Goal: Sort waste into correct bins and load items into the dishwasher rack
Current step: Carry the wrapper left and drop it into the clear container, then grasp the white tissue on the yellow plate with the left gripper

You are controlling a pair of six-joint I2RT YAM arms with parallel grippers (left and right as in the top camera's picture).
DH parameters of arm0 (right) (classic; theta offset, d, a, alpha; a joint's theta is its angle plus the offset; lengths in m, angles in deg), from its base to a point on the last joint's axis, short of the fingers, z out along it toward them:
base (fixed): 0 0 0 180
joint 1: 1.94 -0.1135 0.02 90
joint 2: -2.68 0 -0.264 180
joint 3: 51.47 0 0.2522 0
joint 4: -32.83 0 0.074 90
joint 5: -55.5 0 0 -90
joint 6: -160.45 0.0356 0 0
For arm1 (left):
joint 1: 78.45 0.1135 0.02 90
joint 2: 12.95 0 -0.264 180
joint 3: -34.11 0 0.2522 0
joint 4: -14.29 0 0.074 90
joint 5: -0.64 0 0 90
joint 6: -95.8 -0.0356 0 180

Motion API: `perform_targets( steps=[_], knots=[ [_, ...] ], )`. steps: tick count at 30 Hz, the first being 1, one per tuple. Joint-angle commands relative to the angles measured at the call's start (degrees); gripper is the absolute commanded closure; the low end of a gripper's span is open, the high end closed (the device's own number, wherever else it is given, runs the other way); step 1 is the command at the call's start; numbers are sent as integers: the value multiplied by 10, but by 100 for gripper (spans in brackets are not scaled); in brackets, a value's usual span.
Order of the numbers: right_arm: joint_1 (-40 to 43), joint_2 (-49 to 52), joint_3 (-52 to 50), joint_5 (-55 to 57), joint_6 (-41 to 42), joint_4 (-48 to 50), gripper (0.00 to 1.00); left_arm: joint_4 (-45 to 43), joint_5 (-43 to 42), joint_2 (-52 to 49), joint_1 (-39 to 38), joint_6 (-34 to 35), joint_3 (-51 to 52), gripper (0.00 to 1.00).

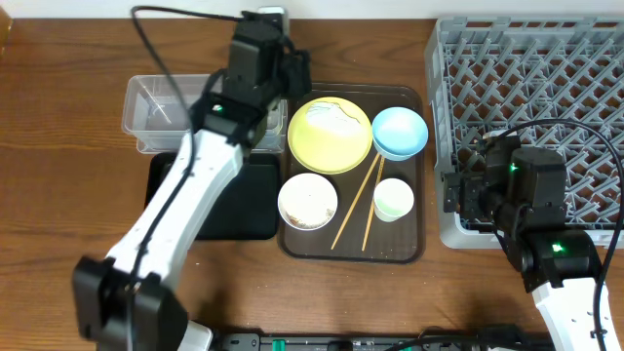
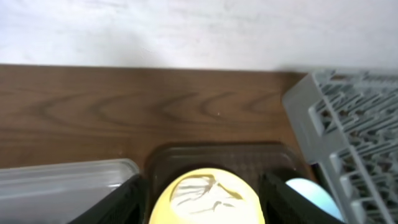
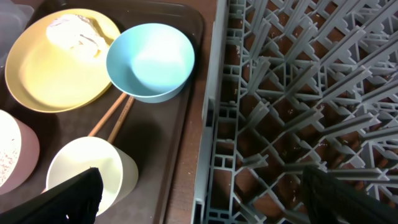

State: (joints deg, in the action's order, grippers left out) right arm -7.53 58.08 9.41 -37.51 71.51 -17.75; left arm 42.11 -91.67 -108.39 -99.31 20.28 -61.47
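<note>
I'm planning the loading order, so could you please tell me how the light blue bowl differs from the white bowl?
The light blue bowl looks empty and clean; the white bowl holds speckled food scraps. The light blue bowl sits far right on the brown tray, the white bowl nearer its left front. Both stand upright.

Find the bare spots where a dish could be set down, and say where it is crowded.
Bare: the visible grid of the rack; the table left of the tub and black tray, and behind the brown tray up to the rack. Crowded: the brown tray, packed with plate, blue bowl, white bowl, cup and chopsticks.
</note>
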Motion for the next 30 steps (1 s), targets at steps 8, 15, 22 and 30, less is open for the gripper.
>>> perform_targets(
  steps=[8,15,22,30],
  knots=[
    [-1,-1,14,-3,8,0,1,-43,15,-165,-54,-143,0,31],
    [-1,5,14,-3,8,-1,1,-43,14,-233,-60,-149,0,27],
    [-1,5,14,-3,8,0,1,-42,14,-259,-62,-147,3,27],
    [-1,5,14,-3,8,-3,1,-21,14,-278,-65,-146,4,36]
  ],
)
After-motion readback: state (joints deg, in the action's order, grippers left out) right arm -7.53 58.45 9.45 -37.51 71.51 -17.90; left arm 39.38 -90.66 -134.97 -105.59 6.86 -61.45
